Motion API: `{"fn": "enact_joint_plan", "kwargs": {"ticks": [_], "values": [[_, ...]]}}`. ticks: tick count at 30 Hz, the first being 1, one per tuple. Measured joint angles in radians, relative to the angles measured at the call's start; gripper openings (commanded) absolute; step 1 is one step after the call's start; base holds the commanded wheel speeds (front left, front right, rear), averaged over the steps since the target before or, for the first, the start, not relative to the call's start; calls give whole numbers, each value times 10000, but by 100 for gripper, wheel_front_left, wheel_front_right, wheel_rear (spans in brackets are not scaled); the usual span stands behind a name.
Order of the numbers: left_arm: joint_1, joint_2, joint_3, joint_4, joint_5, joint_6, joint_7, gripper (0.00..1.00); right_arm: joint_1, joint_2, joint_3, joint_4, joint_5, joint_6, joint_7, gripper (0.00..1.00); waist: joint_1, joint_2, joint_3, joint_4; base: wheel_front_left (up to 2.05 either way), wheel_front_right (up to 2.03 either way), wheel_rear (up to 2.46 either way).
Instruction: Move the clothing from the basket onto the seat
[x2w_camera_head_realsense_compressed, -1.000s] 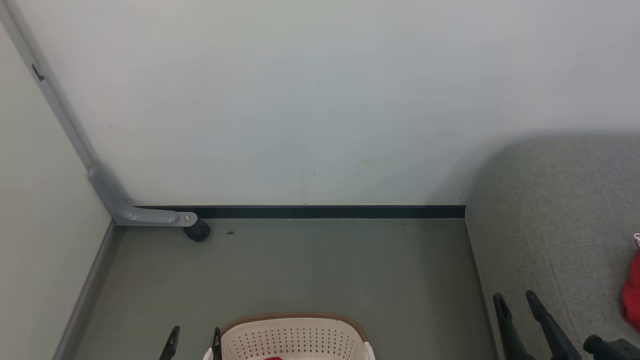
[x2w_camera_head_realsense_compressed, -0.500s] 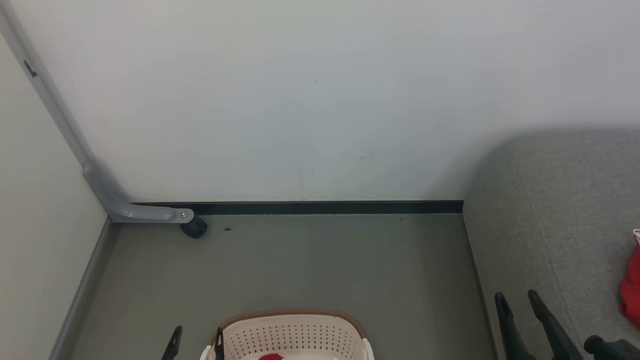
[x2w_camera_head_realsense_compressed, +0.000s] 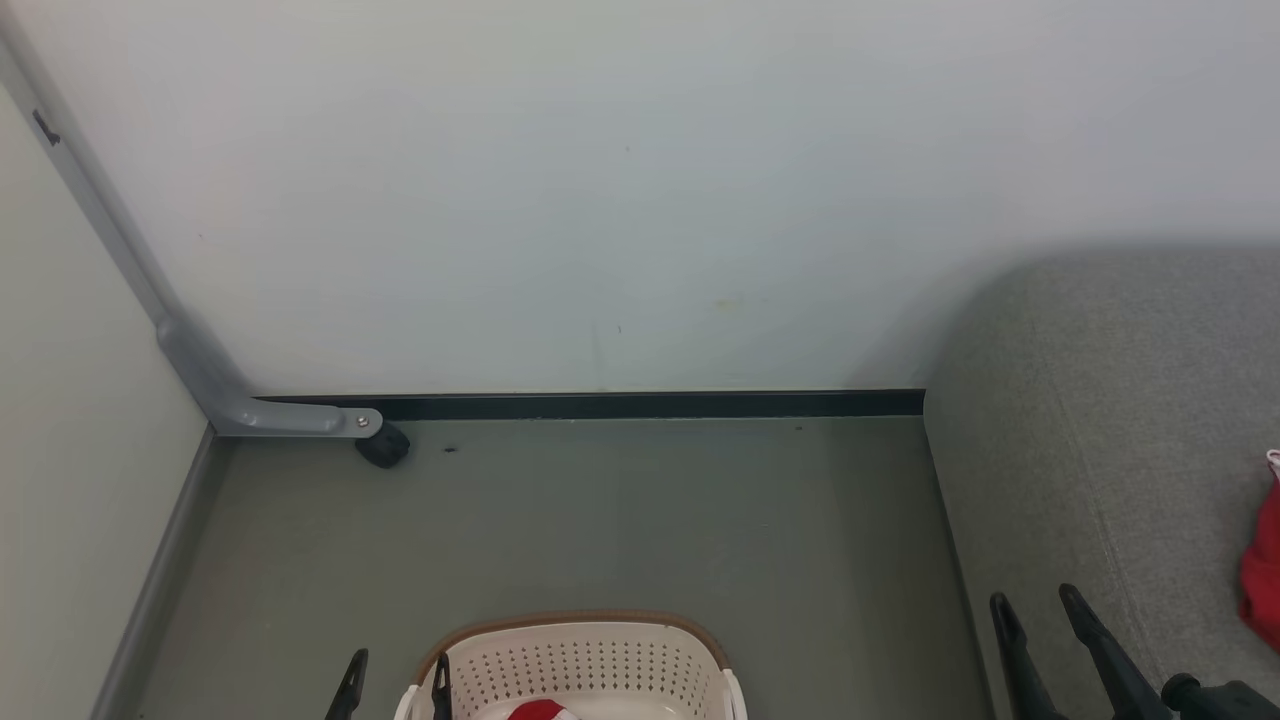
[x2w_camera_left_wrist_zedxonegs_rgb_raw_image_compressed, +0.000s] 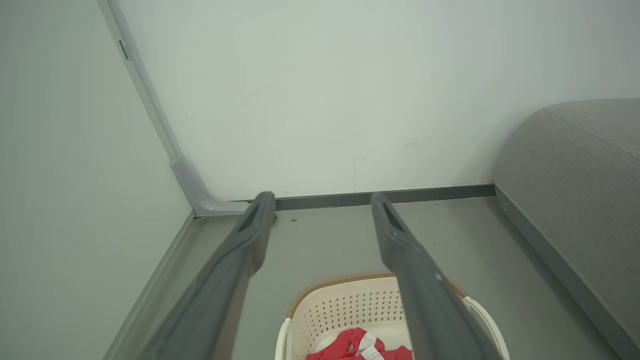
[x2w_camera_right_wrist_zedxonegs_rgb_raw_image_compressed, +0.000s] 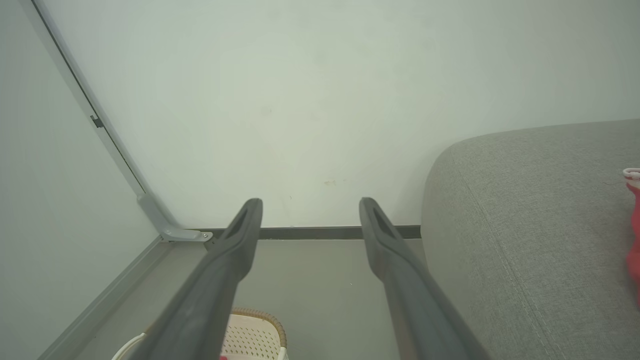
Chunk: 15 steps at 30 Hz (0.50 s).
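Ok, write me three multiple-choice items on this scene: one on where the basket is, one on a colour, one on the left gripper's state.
1. The basket stands: A on the floor, left of the seat; B on the seat; C on a shelf.
2. The basket's rim is: A blue; B black; C brown.
3. The left gripper is: A shut on the rim; B open and empty; C shut and empty.
Answers: A, it sits on the floor beside the seat; C, a brown band runs round its top; B, its fingers stand wide apart with nothing between.
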Motion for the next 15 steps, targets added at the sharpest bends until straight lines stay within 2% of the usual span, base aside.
{"fn": "enact_joint_plan", "kwargs": {"ticks": [9,15], "values": [[-2,0,-12,-117,-2,19,0,100,1,104,-213,33,-221,-19,0,100,0,0,195,-67,0,0,0],[-22,2,-146,-270,0,-17,-2,100,3,408,-913,451,-144,-631,0,100,0,0,583,-165,0,0,0]]}}
